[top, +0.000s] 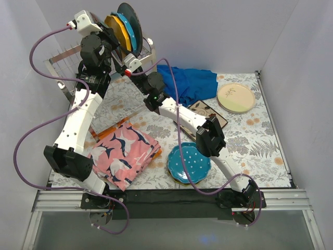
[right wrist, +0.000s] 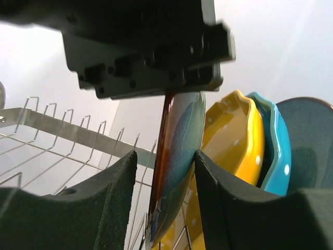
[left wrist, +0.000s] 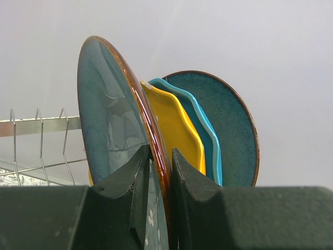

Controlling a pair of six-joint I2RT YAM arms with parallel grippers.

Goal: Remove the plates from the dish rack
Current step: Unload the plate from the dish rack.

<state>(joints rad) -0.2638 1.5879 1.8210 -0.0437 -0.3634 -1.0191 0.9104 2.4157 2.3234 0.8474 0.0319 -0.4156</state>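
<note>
Left pincer [left wrist: 160, 156] being clamped on rim of amber-rimmed teal plate [left wrist: 109, 120]: glossy, standing upright in dish rack [right wrist: 62, 130], beside yellow plate [left wrist: 177, 130], turquoise plate [left wrist: 207, 138], dark teal plate [left wrist: 229, 120]. Right pincer [right wrist: 165, 161] being held open astride same plate. Both arms being stretched toward far-left corner of desk [top: 250, 140].

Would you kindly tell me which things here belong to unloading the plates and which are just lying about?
Job: dish rack; racked plates; teal dotted plate; cream plate; square floral plate.
Lying about: pink patterned cloth; blue cloth.
</note>
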